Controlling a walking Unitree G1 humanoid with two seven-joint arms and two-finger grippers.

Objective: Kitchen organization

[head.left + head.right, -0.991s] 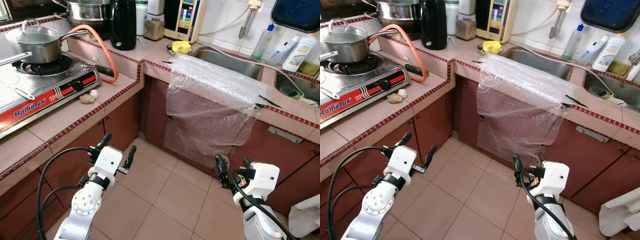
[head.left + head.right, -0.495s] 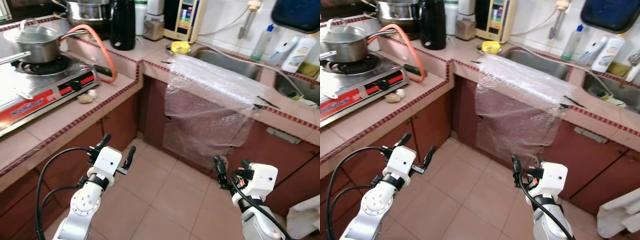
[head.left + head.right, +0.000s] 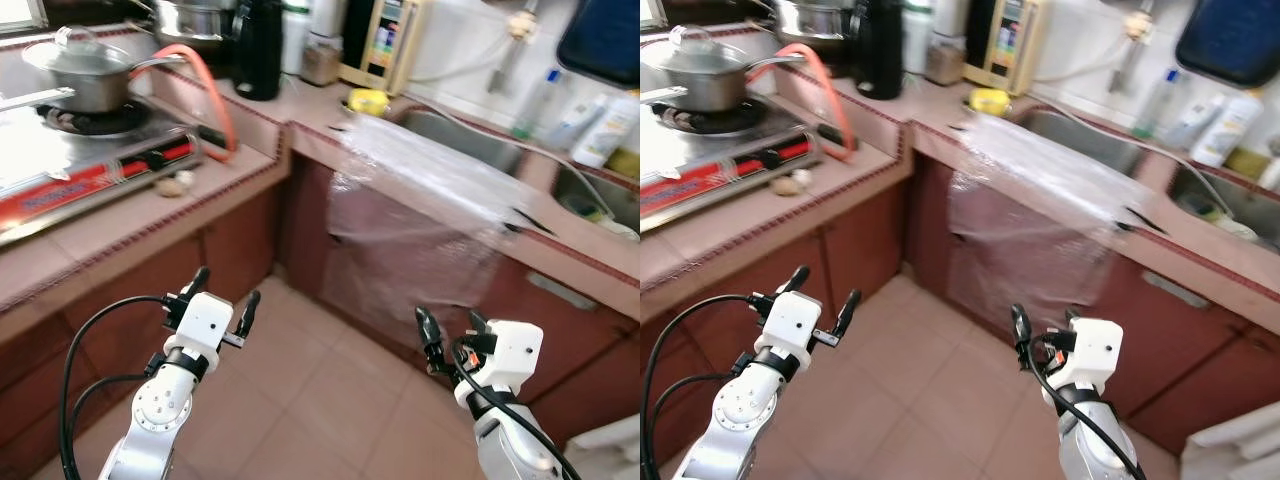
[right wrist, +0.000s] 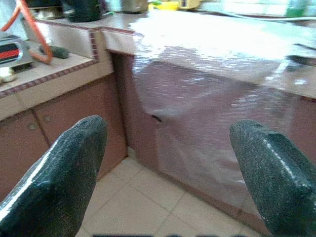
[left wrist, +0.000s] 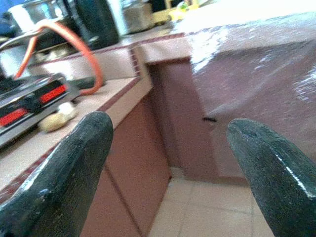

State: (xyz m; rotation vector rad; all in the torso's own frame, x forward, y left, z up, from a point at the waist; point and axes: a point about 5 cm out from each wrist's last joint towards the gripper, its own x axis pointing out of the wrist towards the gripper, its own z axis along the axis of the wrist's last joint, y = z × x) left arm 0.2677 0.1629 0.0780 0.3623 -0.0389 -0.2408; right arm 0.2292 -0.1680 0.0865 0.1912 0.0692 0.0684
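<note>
A sheet of clear bubble wrap lies over the counter edge by the sink and hangs down the brown cabinet front. A yellow object sits on the counter at the sheet's far corner. My left gripper hovers over the floor tiles in front of the stove-side cabinet, open and holding nothing. My right gripper is also open and holding nothing, low in front of the hanging sheet. In the right wrist view the bubble wrap lies ahead between the fingers.
On the left counter stand a gas stove with a lidded pot, an orange hose and two garlic bulbs. A black flask and bottles line the back. The picture is blurred.
The whole picture has shifted and blurred, so the camera moved. Both grippers stay open in the same low pose, and the bubble wrap has not moved.
</note>
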